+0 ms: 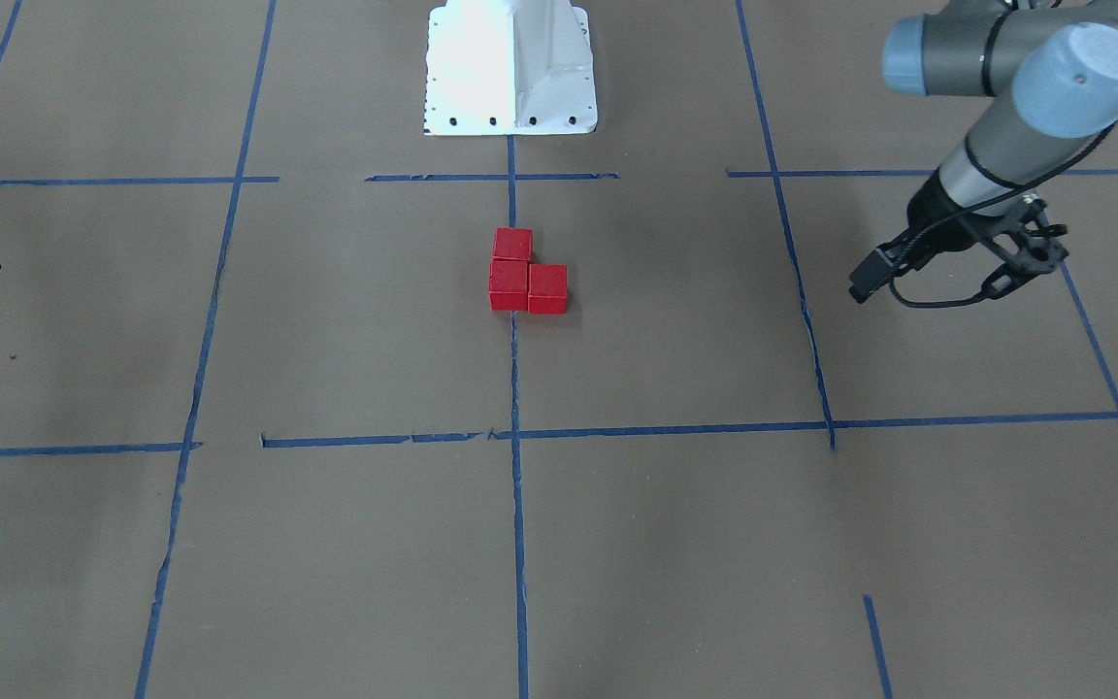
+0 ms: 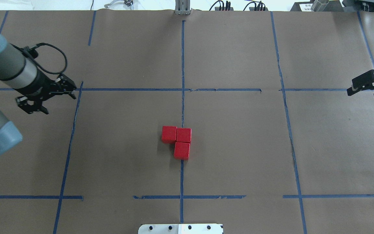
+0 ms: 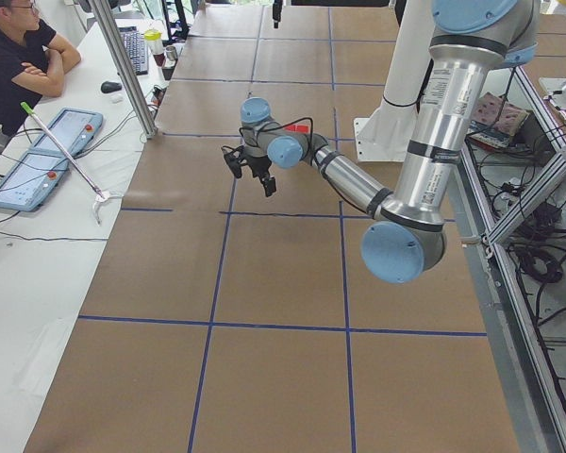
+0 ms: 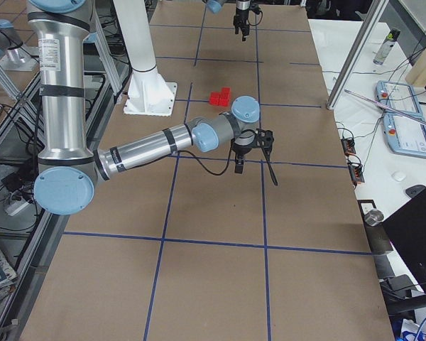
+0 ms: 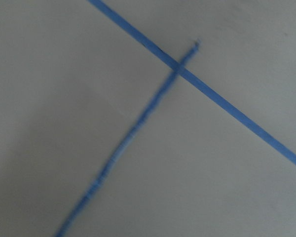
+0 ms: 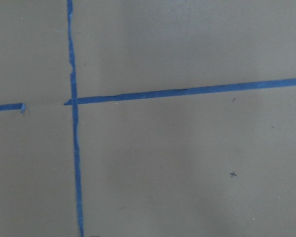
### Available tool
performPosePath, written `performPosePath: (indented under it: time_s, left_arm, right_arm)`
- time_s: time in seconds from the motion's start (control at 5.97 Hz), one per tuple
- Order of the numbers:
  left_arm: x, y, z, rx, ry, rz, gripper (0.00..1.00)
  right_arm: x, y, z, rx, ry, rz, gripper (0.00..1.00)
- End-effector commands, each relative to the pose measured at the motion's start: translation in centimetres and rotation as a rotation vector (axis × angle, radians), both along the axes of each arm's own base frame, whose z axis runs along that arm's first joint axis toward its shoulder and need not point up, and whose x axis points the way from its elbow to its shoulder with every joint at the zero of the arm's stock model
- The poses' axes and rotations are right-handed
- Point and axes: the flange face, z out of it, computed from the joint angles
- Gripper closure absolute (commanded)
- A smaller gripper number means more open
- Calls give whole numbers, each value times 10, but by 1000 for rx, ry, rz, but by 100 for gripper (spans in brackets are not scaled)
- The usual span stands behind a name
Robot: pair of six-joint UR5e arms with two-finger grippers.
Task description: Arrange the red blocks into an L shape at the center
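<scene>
Three matte red blocks, crisp little cubes, sit face to face in an L at the center of the creased brown paper. They straddle the vertical blue tape line (two side by side on the far row, the third nearer the robot, against the right one). The left gripper hangs well off to the left, black fingers spread wide, holding nothing. The right gripper, at the right edge, is likewise parted and bare.
</scene>
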Motion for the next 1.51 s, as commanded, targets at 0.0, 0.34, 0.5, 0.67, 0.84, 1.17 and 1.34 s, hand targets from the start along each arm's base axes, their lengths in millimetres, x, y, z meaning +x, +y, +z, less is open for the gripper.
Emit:
performPosePath:
  time_s: [0.0, 0.34, 0.5, 0.67, 0.84, 1.17, 1.34]
  left_arm:
    - [-142, -13, 96, 270, -13, 240, 0]
    - [-209, -27, 158, 368, -52, 322, 0]
    - [-222, -25, 157, 397, -57, 328, 0]
    - [-223, -22, 161, 384, -54, 325, 0]
    - [-224, -24, 156, 306, -32, 319, 0]
    - [-242, -37, 148, 297, -36, 290, 0]
    - [-253, -34, 143, 302, -37, 268, 0]
  right_arm:
    - [45, -2, 51, 29, 32, -17, 0]
    - [100, 13, 90, 55, 51, 1, 0]
    - [109, 10, 107, 49, 57, -4, 0]
    - [109, 15, 114, 38, 58, -5, 0]
    - [109, 17, 120, 24, 56, -7, 0]
    - [108, 9, 107, 59, 56, -6, 0]
    - [108, 9, 104, 66, 59, -5, 0]
